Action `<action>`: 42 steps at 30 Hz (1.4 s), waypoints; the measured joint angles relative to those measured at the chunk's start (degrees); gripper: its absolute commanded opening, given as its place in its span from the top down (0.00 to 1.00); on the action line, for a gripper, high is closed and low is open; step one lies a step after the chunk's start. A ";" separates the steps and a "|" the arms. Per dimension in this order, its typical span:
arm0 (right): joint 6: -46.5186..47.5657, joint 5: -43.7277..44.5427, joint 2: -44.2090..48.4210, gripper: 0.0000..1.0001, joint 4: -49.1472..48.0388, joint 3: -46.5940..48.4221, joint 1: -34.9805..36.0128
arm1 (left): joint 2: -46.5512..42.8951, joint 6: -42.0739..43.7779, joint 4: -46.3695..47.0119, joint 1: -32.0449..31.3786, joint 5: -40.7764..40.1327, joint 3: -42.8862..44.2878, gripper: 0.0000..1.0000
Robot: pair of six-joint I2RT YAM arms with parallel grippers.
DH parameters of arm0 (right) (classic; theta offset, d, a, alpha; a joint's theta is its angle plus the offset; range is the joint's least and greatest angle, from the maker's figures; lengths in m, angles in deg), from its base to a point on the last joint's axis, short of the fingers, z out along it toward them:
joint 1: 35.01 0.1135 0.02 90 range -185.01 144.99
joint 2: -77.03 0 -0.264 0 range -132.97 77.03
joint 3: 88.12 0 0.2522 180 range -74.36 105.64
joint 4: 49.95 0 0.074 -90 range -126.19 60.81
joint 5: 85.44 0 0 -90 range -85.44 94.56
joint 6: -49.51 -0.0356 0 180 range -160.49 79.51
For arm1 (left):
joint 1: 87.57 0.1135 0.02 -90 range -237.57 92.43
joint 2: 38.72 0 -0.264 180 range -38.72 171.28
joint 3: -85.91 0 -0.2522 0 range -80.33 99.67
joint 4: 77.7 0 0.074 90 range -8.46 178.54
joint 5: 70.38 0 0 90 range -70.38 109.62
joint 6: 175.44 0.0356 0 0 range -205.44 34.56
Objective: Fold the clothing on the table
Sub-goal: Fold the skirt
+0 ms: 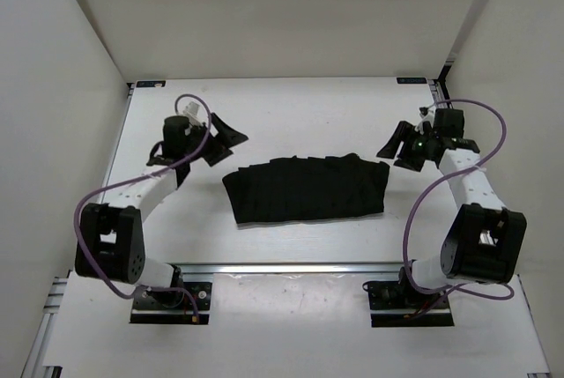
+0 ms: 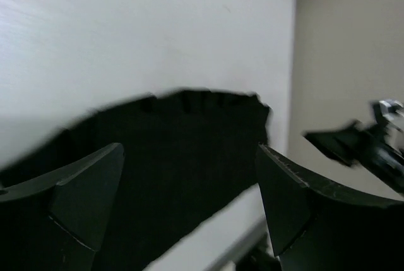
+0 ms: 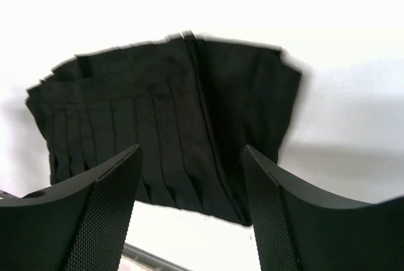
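I see the clothing (image 1: 307,189) lying flat on the table (image 1: 291,105). It is a black pleated piece, wider than it is deep, with the pleats running front to back.

My left gripper (image 1: 222,138) hangs just off the clothing's far left corner. It is clear of the fabric, its jaws spread wide with nothing between them. My right gripper (image 1: 394,145) sits just off the clothing's far right corner, likewise spread and empty. From above, its nearer tip looks very close to the fabric edge, but I cannot tell whether it touches.

Through the left wrist camera, the two fingers (image 2: 82,201) frame the clothing from its left end. The fabric shows in the gap between them but lies beyond the tips, not pinched. The right wrist camera shows the same from the clothing's other end. Its fingers (image 3: 101,208) stand apart, and the pleats and one long seam lie past them, ungripped.

The aluminium rail (image 1: 291,268) runs along the clothing's near side, with a strip of bare table between them.
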 measured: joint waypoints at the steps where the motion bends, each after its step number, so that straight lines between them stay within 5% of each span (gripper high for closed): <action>1: -0.09 0.50 0.90 0.30 0.28 -1.07 -0.11 | -1.11 -1.77 2.14 -1.70 1.20 -2.05 0.11; 7: -0.96 0.85 2.95 0.28 3.04 -11.34 -1.75 | -0.35 -8.90 10.25 -8.98 5.62 -10.82 0.37; 14: -2.58 -2.38 1.88 0.28 3.34 -17.27 -1.40 | 2.91 -8.94 12.52 -8.66 4.55 -10.99 0.44; 19: -2.78 -3.37 0.70 0.29 1.42 -17.27 -1.42 | 7.02 -8.72 14.43 -8.92 3.54 -11.76 0.84; 30: -2.73 -3.45 0.52 0.27 0.90 -16.96 -2.54 | 11.06 -3.34 4.76 -9.92 -4.11 -9.11 0.90; 32: -2.82 -3.48 0.33 0.16 0.90 -16.96 -2.54 | 11.58 -1.73 2.27 -10.25 -6.73 -7.30 0.91; 42: -2.56 -3.52 -3.21 0.16 -1.60 -16.98 -1.33 | 13.27 3.06 -8.17 -12.68 -15.30 -2.56 1.00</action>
